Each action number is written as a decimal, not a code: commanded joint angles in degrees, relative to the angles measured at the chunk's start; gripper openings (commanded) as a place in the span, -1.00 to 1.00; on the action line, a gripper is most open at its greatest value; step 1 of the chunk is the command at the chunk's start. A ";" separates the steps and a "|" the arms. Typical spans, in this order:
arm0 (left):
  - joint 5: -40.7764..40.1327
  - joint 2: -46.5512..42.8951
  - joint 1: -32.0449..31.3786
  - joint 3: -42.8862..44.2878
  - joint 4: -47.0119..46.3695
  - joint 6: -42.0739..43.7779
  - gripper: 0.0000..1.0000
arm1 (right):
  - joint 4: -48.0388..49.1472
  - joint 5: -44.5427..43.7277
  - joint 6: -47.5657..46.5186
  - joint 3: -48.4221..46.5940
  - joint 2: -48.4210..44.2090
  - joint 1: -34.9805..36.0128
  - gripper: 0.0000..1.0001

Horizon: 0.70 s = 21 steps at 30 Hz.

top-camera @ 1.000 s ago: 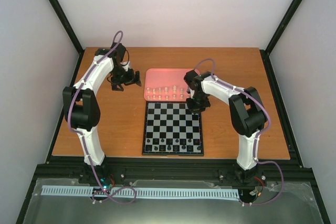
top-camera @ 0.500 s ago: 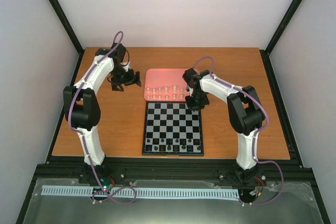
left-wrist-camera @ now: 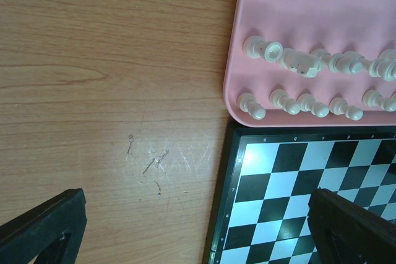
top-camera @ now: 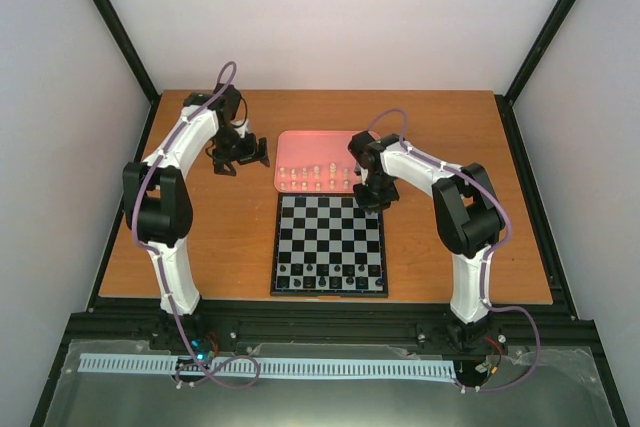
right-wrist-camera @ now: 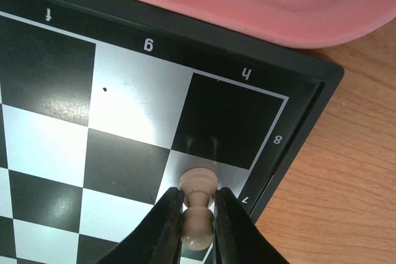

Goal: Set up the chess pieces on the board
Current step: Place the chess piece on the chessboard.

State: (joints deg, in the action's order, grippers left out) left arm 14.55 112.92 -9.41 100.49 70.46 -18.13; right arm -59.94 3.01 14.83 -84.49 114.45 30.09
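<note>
On the brown wooden table (top-camera: 450,247), the right gripper (right-wrist-camera: 198,205) pinches a tiny cream chess piece (right-wrist-camera: 198,182) at the corner of the black-and-grey chequered board (right-wrist-camera: 130,97); the left gripper (left-wrist-camera: 198,230) stands wide open, holding nothing

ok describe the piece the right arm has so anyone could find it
Start at the chequered board and go to its far right corner, next to the pink tray. There the right gripper pinches one cream chess piece by its waist. Only this cream piece is over the board; other cream pieces sit on the tray.
</note>
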 commanded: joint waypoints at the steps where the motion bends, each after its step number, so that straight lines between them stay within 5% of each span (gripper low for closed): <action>1: -0.04 0.75 -0.17 1.20 0.68 1.08 1.00 | -0.96 0.58 -0.41 0.93 0.30 0.31 -0.68; 6: -0.13 0.89 -0.17 1.14 0.66 1.08 1.00 | -1.09 0.29 -0.16 0.97 0.27 0.31 -0.55; 15: -0.18 0.48 -0.17 1.03 0.81 1.18 1.00 | -4.23 -2.15 0.00 -2.32 -4.53 0.32 -0.02; 21: -0.14 0.17 -0.17 1.03 0.81 1.17 0.99 | -4.81 -2.64 1.32 -11.44 -3.65 -3.45 0.03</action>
State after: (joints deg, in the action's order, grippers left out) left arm 14.55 113.10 -9.39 100.49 70.52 -18.13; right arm -64.49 1.10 14.85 -90.15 112.31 29.34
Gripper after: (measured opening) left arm 0.999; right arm 0.517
